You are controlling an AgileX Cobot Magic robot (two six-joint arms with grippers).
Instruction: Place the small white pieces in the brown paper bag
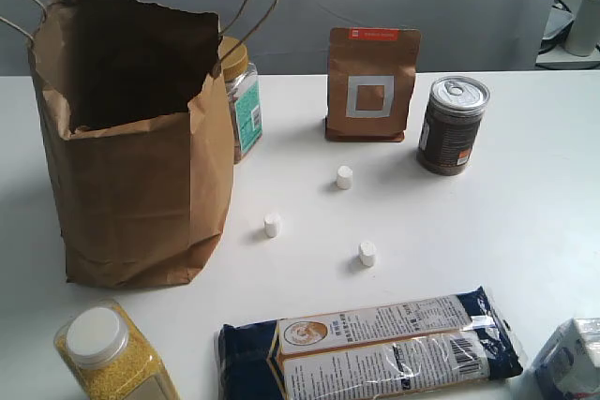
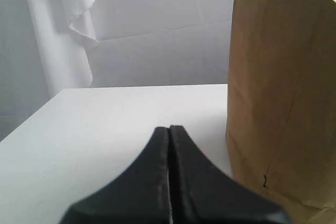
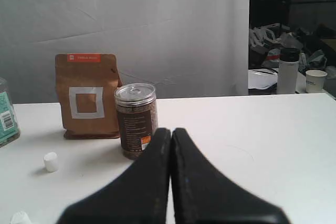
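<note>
Three small white pieces lie loose on the white table: one (image 1: 344,177) in front of the pouch, one (image 1: 272,225) near the bag's base, one (image 1: 367,253) nearer the front. The brown paper bag (image 1: 141,138) stands open-mouthed and upright at the left. Neither arm shows in the exterior view. My left gripper (image 2: 169,129) is shut with nothing in it, well above the table beside the bag (image 2: 283,93). My right gripper (image 3: 171,131) is shut and empty, facing the tin can (image 3: 136,119), with one white piece (image 3: 51,161) off to the side and another (image 3: 20,217) at the frame edge.
A brown pouch with a white square (image 1: 372,84) and a tin can (image 1: 452,125) stand at the back. A glass jar (image 1: 242,100) sits behind the bag. A yellow-grain jar (image 1: 112,353), a long noodle packet (image 1: 370,348) and a blue-white pack (image 1: 574,358) line the front edge.
</note>
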